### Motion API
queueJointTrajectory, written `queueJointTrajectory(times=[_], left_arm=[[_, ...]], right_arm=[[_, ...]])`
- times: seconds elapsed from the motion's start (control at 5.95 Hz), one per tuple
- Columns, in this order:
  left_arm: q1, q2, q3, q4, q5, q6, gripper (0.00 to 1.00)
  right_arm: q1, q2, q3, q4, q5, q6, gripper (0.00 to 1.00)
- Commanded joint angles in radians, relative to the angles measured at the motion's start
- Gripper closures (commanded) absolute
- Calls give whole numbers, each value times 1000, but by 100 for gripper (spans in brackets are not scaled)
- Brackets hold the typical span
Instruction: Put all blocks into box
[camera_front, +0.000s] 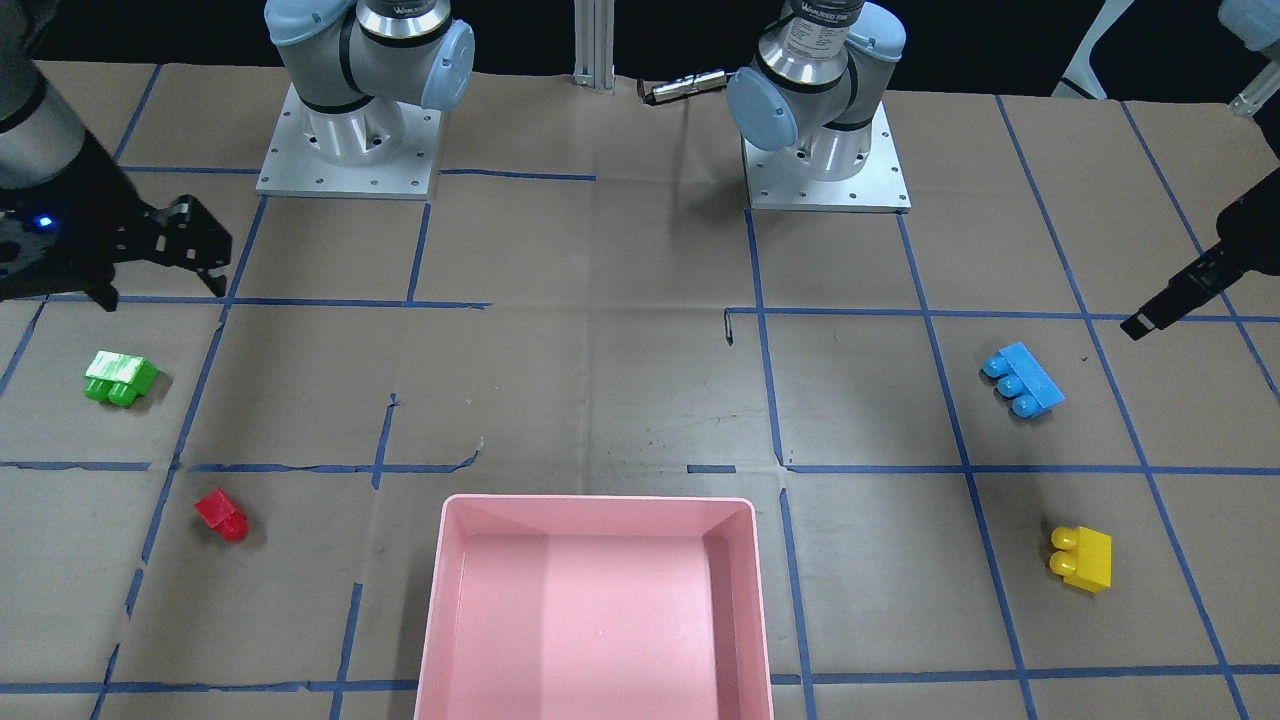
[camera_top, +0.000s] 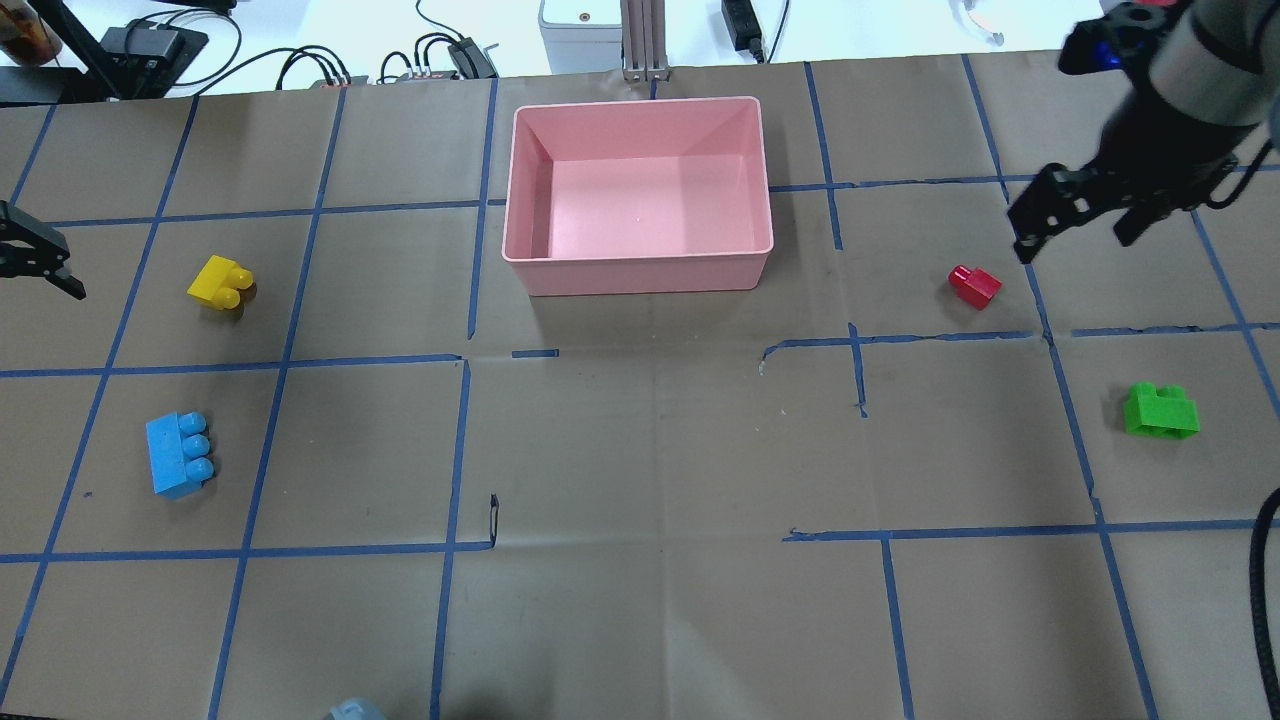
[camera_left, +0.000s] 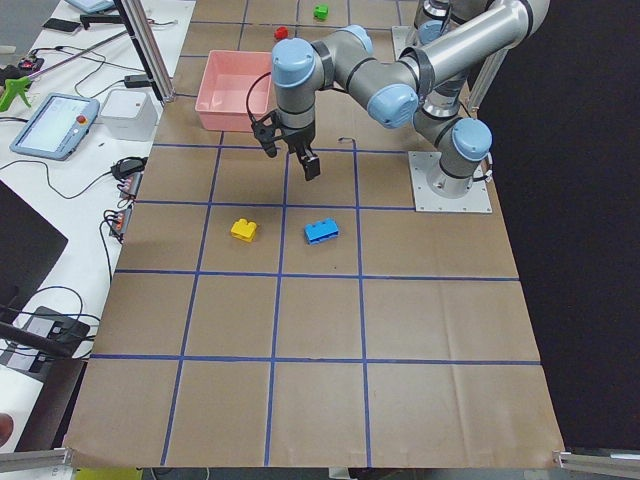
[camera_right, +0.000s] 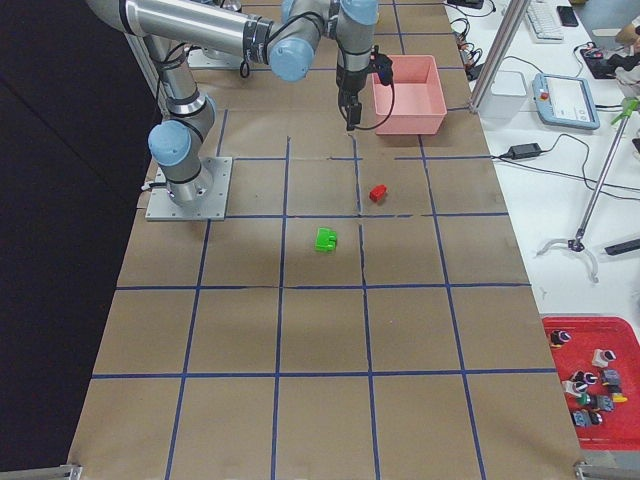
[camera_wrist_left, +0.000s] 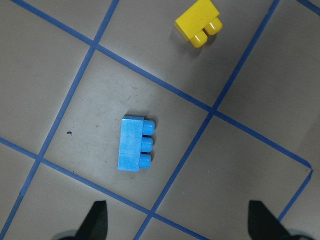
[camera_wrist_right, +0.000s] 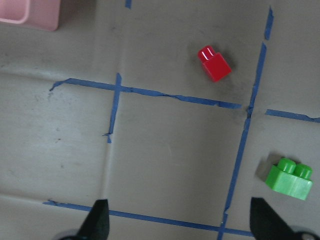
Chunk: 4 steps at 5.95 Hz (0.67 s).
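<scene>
Your left claw (camera_wrist_left: 177, 225) hangs open, empty, near the blue block (camera_wrist_left: 134, 145); your right claw (camera_wrist_right: 177, 220) likewise near the red block (camera_wrist_right: 215, 63), apparently poised for picking.

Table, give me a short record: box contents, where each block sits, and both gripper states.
box: empty
yellow block: on table, left of box
blue block: left side, nearer robot than yellow
red block: on table, right of box
green block: right side, nearer robot than red
left gripper: open, empty
right gripper: open, empty
</scene>
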Motion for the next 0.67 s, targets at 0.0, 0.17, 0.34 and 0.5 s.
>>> queueJointTrajectory(times=[0.0, 0.17, 0.34, 0.5], left_arm=[[4, -85, -77, 179, 0, -17, 0], [2, -110, -111, 227, -2, -14, 0], [2, -124, -163, 291, -2, -8, 1], [2, -144, -233, 406, 1, 27, 1]], right_arm=[[-91, 29, 44, -61, 3, -174, 0], [-120, 36, 94, -49, -5, -179, 0], [-162, 39, 143, -72, 0, -205, 0], [-194, 45, 163, -142, 3, -494, 0]])
